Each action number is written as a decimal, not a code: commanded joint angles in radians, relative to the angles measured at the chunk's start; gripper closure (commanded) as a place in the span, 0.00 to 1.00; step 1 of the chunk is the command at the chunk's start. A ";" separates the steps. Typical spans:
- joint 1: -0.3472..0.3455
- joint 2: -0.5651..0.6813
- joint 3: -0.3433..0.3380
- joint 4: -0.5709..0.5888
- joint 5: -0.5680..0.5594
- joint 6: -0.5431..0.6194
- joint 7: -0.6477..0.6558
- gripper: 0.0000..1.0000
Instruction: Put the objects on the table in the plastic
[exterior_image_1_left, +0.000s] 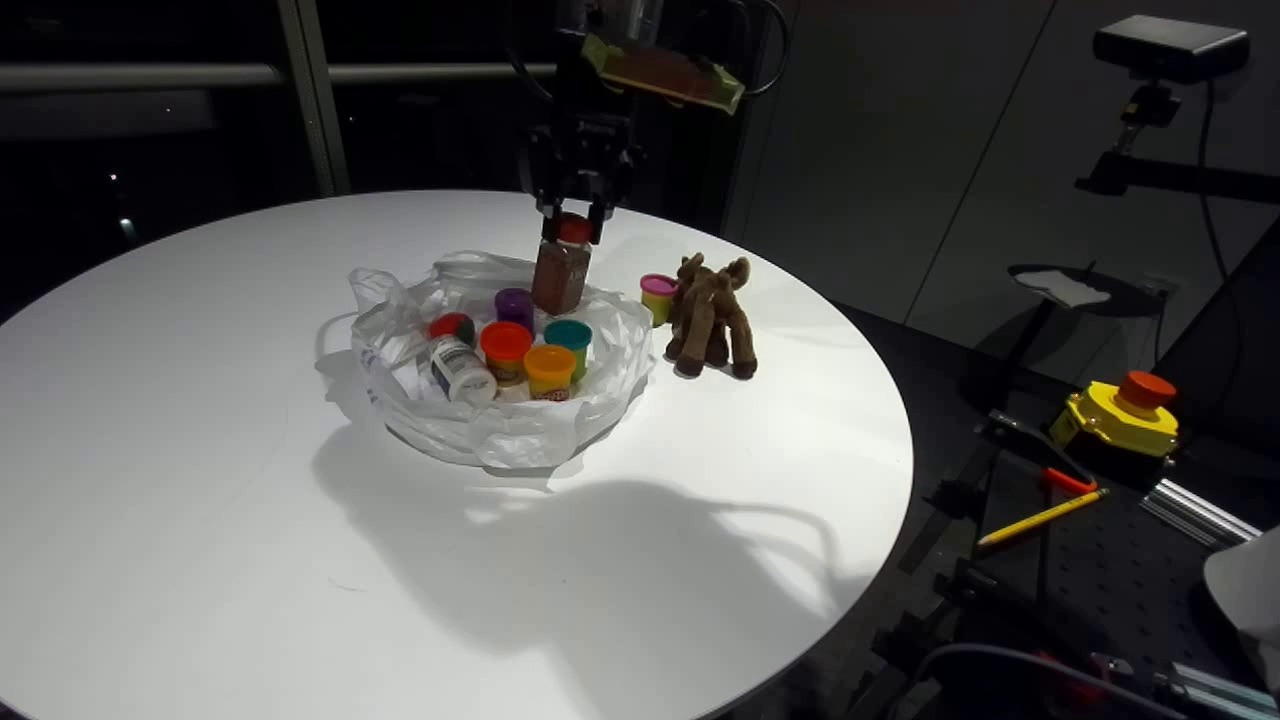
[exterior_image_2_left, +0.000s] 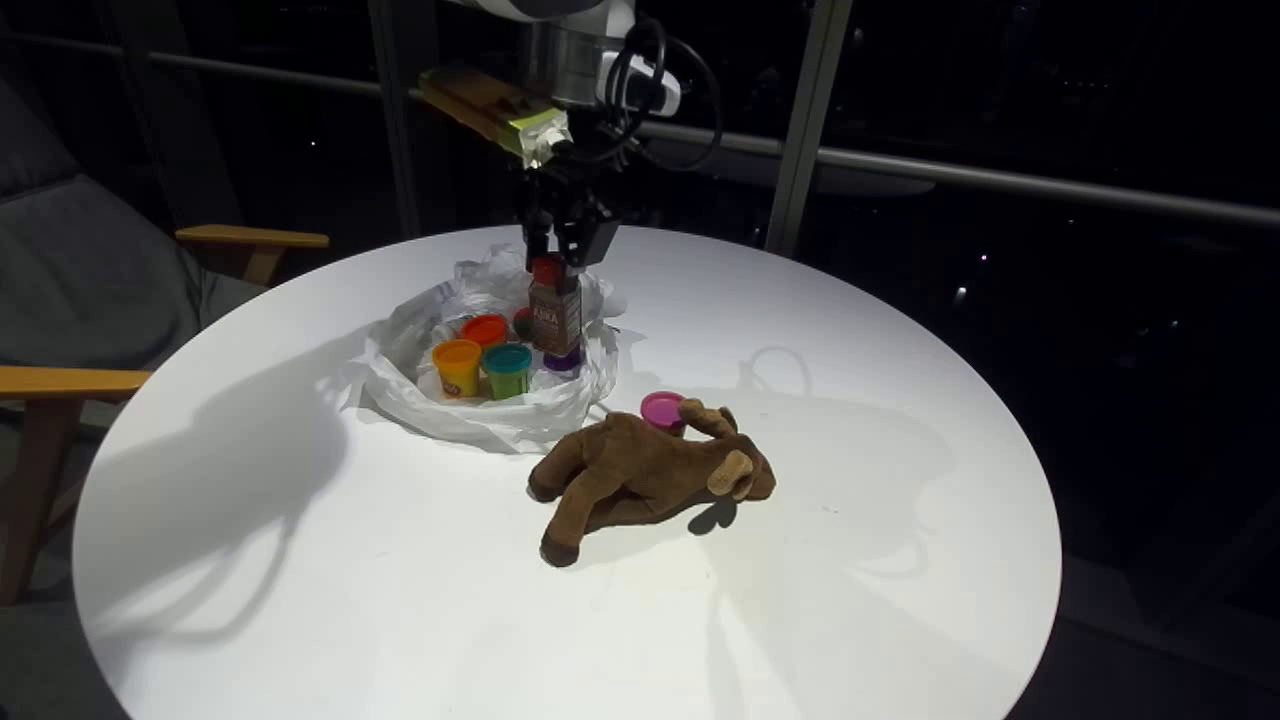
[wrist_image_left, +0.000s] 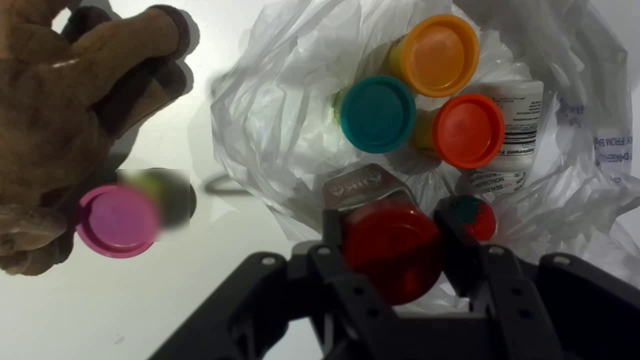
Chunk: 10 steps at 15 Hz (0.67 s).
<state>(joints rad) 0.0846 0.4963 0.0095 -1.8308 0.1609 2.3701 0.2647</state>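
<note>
The red-capped bottle (exterior_image_1_left: 562, 275) hangs slightly tilted over the interior of the plastic (exterior_image_1_left: 520, 440), a wrinkled, translucent wrapper with raised walls. The gripper (exterior_image_1_left: 574, 226) stands partly spread, its fingers (wrist_image_left: 457, 255) on opposite sides of the bottle's red cap, which is pinched between them. The wrist view gives this grip from above; both exterior views give it from the side. Whether the bottle's base touches anything below cannot be told. Its lettered face shows largest in an exterior view, where the bottle (exterior_image_2_left: 556, 315) also partly covers the purple cup (exterior_image_2_left: 562, 362).

Within the plastic are also an orange cup (wrist_image_left: 440, 55), a teal cup (wrist_image_left: 377, 114) and a red cup (wrist_image_left: 469, 131), grouped close together. The wrist view presents chiefly their lids; the exterior views add their sides. The white bottle (exterior_image_1_left: 462, 372) is seen in an exterior view lying on its side; the wrist view adds its fine print, and lettering on the plastic's wall. Near a fingertip in the wrist view lies a small red-and-green object (wrist_image_left: 475, 217).

Outside the plastic, the brown plush animal (exterior_image_2_left: 640, 470) lies on the white table (exterior_image_2_left: 850, 620), shown at full length in an exterior view but cut by the frame in the wrist view. Just beside it stands the pink-lidded cup (exterior_image_1_left: 658, 300), its yellow side visible in an exterior view.

Farther out, an exterior view includes a mounted camera (exterior_image_1_left: 1170, 50), a yellow box (exterior_image_1_left: 1115, 418) with a red button and a pencil (exterior_image_1_left: 1043, 517); a grey chair (exterior_image_2_left: 110, 260) appears in an exterior view.
</note>
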 joint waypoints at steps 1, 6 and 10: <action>-0.031 0.005 0.020 0.011 0.034 0.007 -0.047 0.76; -0.046 0.035 0.033 0.014 0.050 -0.031 -0.084 0.76; -0.024 0.073 0.021 0.031 0.016 -0.034 -0.063 0.76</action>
<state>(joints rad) 0.0567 0.5517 0.0274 -1.8304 0.1860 2.3587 0.2053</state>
